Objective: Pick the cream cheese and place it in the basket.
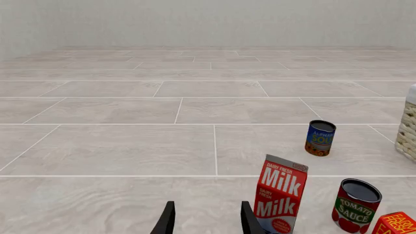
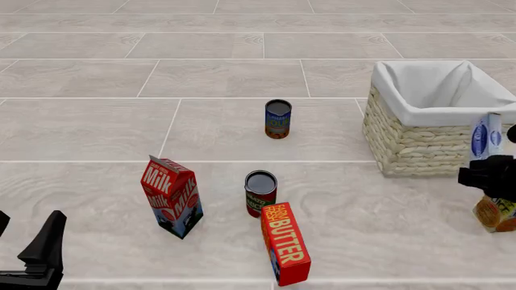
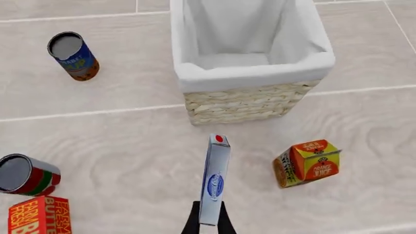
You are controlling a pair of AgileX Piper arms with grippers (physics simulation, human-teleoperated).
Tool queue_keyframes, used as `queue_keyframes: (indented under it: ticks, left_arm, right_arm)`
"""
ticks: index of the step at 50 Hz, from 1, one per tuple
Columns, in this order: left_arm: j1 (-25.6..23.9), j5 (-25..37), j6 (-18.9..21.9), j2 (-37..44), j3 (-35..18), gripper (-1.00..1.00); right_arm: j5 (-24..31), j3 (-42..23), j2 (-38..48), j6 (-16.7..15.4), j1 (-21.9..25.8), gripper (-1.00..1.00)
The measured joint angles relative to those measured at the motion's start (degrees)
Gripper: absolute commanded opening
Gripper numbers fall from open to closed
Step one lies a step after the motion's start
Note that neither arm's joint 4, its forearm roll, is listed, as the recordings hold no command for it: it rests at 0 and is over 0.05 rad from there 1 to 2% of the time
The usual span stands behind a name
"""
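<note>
My right gripper (image 3: 208, 217) is shut on the cream cheese (image 3: 215, 183), a thin blue-and-white box held on edge above the floor. It hangs just short of the basket (image 3: 240, 103), a straw wicker basket with a white cloth lining. In the front view the cream cheese (image 2: 486, 136) stands upright at the far right in my right gripper (image 2: 489, 172), beside the basket's (image 2: 415, 142) near right corner. My left gripper (image 2: 36, 254) is open and empty at the lower left, its fingers (image 1: 167, 220) showing in the left wrist view.
A milk carton (image 2: 171, 196), a tomato sauce can (image 2: 260, 193) and a red butter box (image 2: 286, 243) stand at centre front. A blue soup can (image 2: 277, 119) stands farther back. An orange juice carton (image 3: 307, 163) lies below my right gripper.
</note>
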Motion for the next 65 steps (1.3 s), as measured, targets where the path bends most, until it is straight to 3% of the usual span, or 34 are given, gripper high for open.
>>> queue_keyframes:
  ticks: [17, 33, 65]
  left_arm:
    - [0.00, 0.00, 0.00, 0.00, 0.00, 1.00]
    - [0.00, 0.00, 0.00, 0.00, 0.00, 1.00]
    - [0.00, 0.00, 0.00, 0.00, 0.00, 1.00]
  right_arm:
    - [3.57, -12.00, 5.90, 0.69, 2.54, -1.00]
    - [4.33, -20.48, 13.04, 1.35, 1.96, -1.00]
    - [8.31, -34.84, 29.47, -1.08, 0.68, -1.00]
